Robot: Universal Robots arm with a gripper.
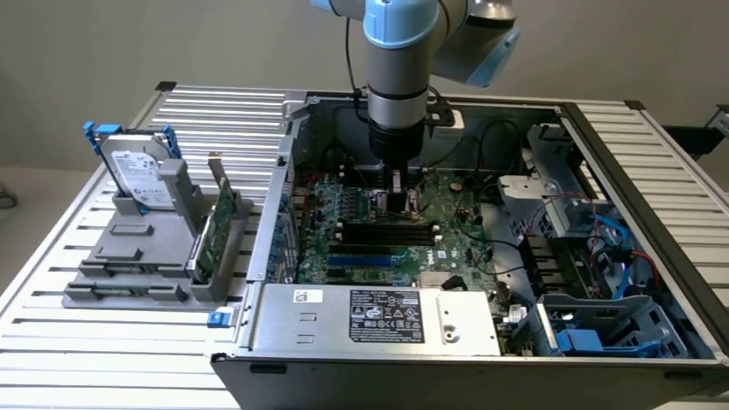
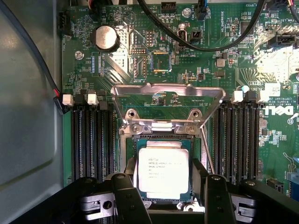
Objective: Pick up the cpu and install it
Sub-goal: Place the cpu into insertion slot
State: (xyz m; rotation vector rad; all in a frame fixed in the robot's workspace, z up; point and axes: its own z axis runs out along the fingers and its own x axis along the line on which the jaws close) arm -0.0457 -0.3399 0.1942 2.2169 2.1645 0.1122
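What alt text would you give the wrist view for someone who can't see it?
A small square silvery metal-topped cpu lies in the socket of a green motherboard, between the black gripper fingers, which stand either side of it. The hinged silver metal socket frame stands open beyond it.

The arm (image 1: 399, 60) has pale blue joint caps, a silver-grey tube and a black wrist; the gripper (image 2: 166, 196) has black fingers (image 2: 126, 198) with silver screws.

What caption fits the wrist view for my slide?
Gripper astride the cpu, which sits in the motherboard socket below the raised retention frame.
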